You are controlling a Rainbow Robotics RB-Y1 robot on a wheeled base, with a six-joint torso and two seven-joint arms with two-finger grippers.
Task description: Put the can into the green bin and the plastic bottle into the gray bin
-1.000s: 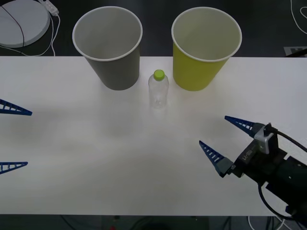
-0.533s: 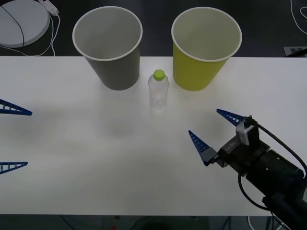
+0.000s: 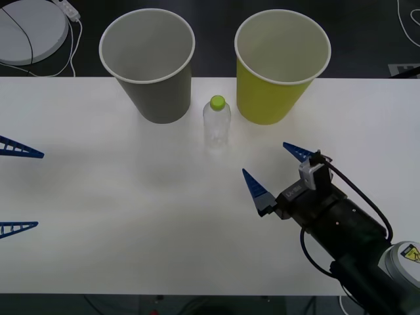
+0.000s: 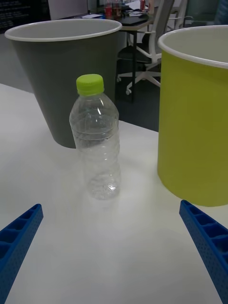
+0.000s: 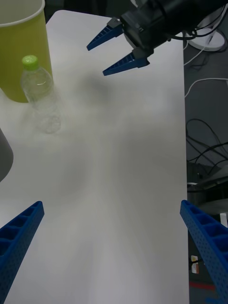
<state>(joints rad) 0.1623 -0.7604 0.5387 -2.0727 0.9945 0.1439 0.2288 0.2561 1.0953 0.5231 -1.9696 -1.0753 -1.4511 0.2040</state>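
Note:
The plastic bottle [image 3: 216,123], clear with a lime-green cap, stands upright between the gray bin [image 3: 147,65] and the green bin [image 3: 282,65] at the table's far side. My right gripper [image 3: 264,157] is open well above the table, a short way in front and to the right of the bottle, its fingers pointing at it. The right wrist view has the bottle [image 4: 97,142] centred ahead, with the gray bin [image 4: 61,71] and the green bin [image 4: 194,123] on either side. My left gripper [image 3: 39,190] waits open at the table's left edge. The can is out of view.
A white round disc [image 3: 26,29] with cables lies beyond the table's far left corner. The white table [image 3: 131,216] is bare in front of the bins. Cables [image 5: 204,137] lie on the floor past the table's edge.
My right gripper has moved forward and to the left, closer to the bottle, staying open. The bottle, both bins and the left gripper have not moved.

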